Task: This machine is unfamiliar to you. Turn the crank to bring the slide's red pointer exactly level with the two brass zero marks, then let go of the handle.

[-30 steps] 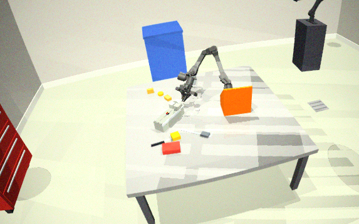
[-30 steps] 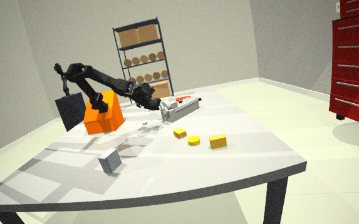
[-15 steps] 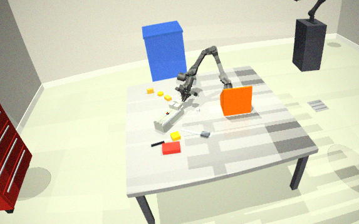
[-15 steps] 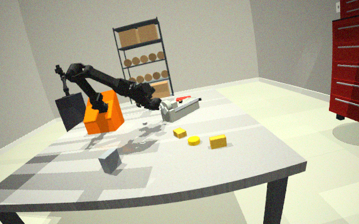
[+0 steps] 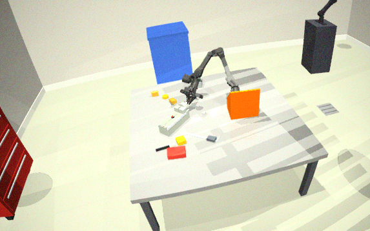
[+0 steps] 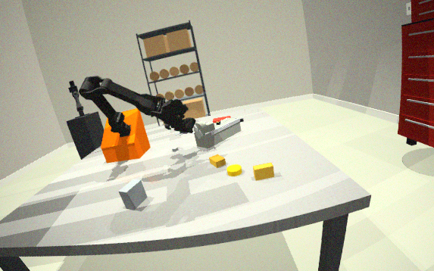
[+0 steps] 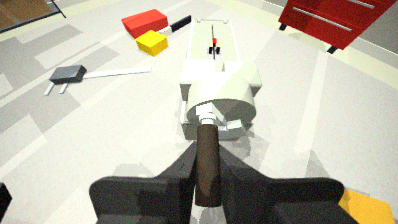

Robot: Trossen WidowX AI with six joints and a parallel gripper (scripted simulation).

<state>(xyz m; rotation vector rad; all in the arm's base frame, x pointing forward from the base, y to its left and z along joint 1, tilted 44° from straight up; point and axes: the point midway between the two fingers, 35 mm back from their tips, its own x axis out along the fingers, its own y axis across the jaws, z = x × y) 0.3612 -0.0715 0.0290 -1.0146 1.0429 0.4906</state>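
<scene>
The pale grey machine (image 5: 174, 125) (image 6: 227, 132) (image 7: 192, 47) lies on the table with its slide track pointing away from my gripper. The round crank hub (image 7: 225, 102) is at its near end, and the dark brown crank handle (image 7: 208, 187) sticks out towards me. My gripper (image 5: 189, 102) (image 6: 193, 126) (image 7: 204, 145) is shut on this handle, one finger on each side. The small red pointer (image 5: 172, 117) (image 7: 214, 40) is on the track beside small dark parts. The brass zero marks are too small to tell apart, so I cannot tell whether the pointer is level with them.
A red block (image 5: 176, 152) (image 7: 145, 22), a yellow block (image 5: 181, 140) (image 7: 152, 43) and a grey-headed tool (image 5: 211, 138) (image 7: 68, 74) lie beside the machine. Several yellow pieces lie near its crank end. An orange box (image 5: 245, 104) (image 6: 142, 136) stands by the arm's base.
</scene>
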